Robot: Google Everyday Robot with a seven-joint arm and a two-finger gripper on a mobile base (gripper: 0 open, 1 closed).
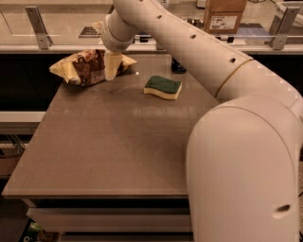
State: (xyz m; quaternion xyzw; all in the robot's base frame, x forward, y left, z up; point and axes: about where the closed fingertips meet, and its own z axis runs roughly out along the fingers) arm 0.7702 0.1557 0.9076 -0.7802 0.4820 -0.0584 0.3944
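The cream arm point(199, 47) stretches from its bulky shoulder point(246, 165) at the lower right of the frame up to the upper left. There the wrist point(116, 35) bends and the gripper point(112, 68) points straight down.

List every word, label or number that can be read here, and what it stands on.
No text can be read.
White label on the cardboard box: too blurred to read.
Chip bag: print too blurred to read; the gripper hangs at its right end.
Sponge: no text.
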